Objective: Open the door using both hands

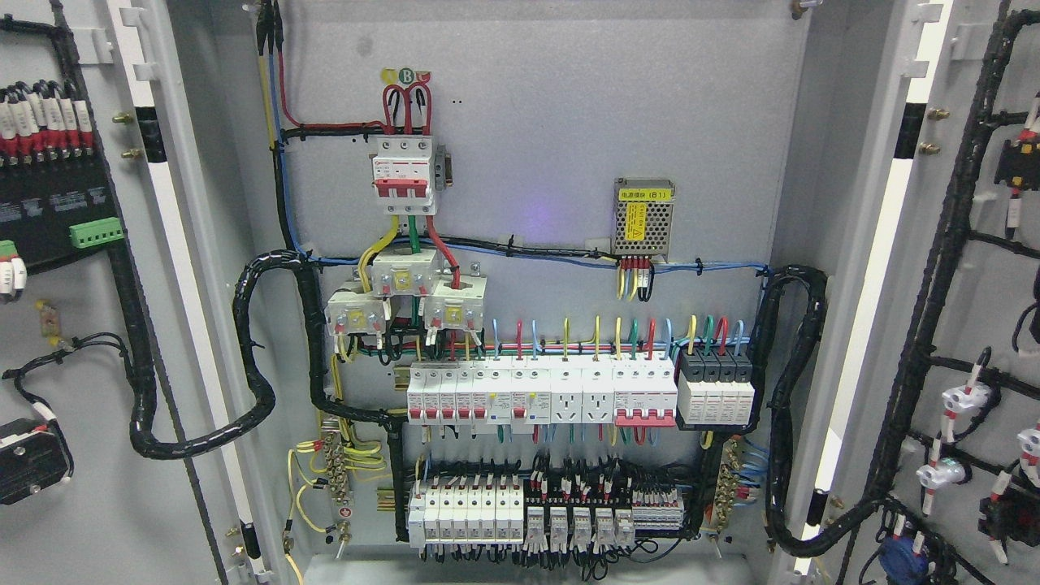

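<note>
Neither robot hand in view; finger state of either impossible to tell.

Nearest, at frame edges: left door (106, 325) and right door (967, 284), both swung wide open, inner faces turned toward camera. Inner face of left door carrying a black terminal block (49, 207) with a green connector, plus a black wire loom (138, 357) running down it. Inner face of right door carrying black looms (934, 268) and small white-capped parts. White strips along both door edges beside the hinges.

Between the doors: full cabinet opening unobstructed, grey side walls (821, 203) angling back to the rear panel.

Farthest, on grey back panel (528, 97): white main breaker (404, 173) with red toggle at upper left; small perforated metal power supply (643, 218) with yellow label at upper right, well apart from it. Below, a row of white breakers (540, 394) with red, yellow, blue, green wires entering from above. Lowest, a second row of breakers and relays (520, 512) just above cabinet floor. Thick black looms (260, 357) looping from both sides of panel toward the doors.
</note>
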Controlling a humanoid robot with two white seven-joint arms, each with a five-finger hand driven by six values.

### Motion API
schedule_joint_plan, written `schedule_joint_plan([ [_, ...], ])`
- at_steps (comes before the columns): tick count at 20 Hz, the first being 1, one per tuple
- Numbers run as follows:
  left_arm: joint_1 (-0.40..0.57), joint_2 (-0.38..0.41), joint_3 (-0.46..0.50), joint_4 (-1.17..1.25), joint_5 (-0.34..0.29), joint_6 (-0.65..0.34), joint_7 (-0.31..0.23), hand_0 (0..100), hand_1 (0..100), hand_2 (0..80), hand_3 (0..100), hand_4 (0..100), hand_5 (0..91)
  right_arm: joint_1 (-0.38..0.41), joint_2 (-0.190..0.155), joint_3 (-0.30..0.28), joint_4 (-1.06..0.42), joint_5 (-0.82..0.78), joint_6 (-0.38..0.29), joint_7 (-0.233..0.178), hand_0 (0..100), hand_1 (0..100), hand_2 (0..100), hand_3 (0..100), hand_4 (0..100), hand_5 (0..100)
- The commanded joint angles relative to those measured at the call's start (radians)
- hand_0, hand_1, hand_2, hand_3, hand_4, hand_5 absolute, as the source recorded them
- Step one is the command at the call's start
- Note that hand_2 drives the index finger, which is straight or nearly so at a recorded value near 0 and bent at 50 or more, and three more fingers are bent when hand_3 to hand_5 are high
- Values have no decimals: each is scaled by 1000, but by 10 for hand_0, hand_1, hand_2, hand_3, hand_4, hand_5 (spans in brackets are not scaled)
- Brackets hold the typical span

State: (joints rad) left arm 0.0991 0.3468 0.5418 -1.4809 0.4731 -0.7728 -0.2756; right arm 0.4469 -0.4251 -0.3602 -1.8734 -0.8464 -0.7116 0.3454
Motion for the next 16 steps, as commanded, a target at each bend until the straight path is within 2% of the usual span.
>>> schedule_joint_plan([
  [1,-61,93,26,240,7,-669,4,120,389,0,0,0,0,13,-1,-48,37,-10,0,-2,120,389,0,0,0,0],
  [6,-82,109,18,297,6,-652,3,120,389,0,0,0,0,19,-1,-55,36,-58,0,0,120,389,0,0,0,0],
  [11,-84,109,15,297,6,-522,3,120,389,0,0,0,0,19,-3,-57,36,-71,0,0,120,389,0,0,0,0],
  [16,-82,110,15,286,7,-522,3,120,389,0,0,0,0,19,-3,-57,36,-71,0,0,120,389,0,0,0,0],
])
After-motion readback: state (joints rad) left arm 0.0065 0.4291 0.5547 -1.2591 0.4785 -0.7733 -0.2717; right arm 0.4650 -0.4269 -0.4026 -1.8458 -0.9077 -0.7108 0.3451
